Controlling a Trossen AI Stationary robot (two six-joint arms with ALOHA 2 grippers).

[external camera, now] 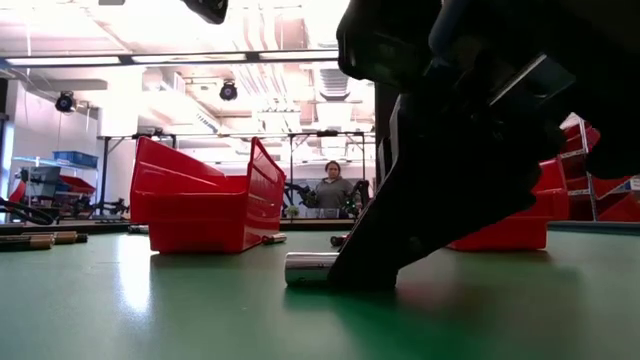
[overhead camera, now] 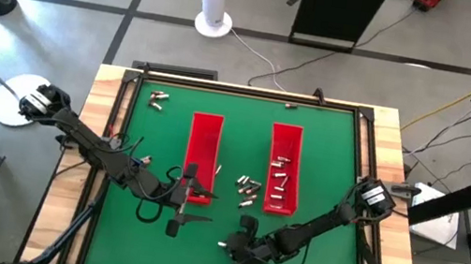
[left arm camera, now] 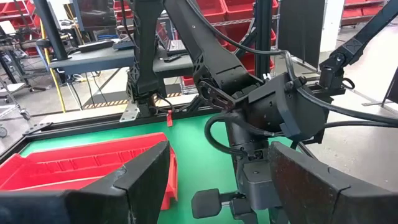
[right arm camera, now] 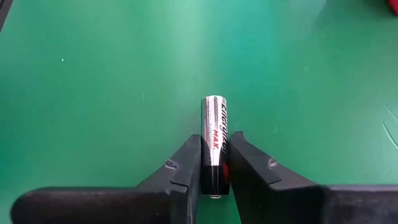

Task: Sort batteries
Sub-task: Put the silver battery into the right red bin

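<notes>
One small silvery-grey metal battery with a dark end lies on its side on the green table mat, on the near side of the right-hand long red plastic tray and well apart from it. The right gripper is down on the mat at this cell, its two dark fingers pressed against the battery's flanks, so the jaws look nearly shut on it. The battery's long axis runs straight out along the fingers, not across them: the dark end sits back between the pads and the bright end points forward, away from the wrist. In the low view the bare end of the cell sticks out beside the gripper, flat on the mat. I judge the coming lift turns on that alignment, since the pads hold only the rear half and the cell could pivot or slip forward. The right arm is plainly the nearer one. The left gripper hangs with its jaws wide and empty, over the near end of the left-hand long red plastic tray. More loose batteries lie between the two trays.
</notes>
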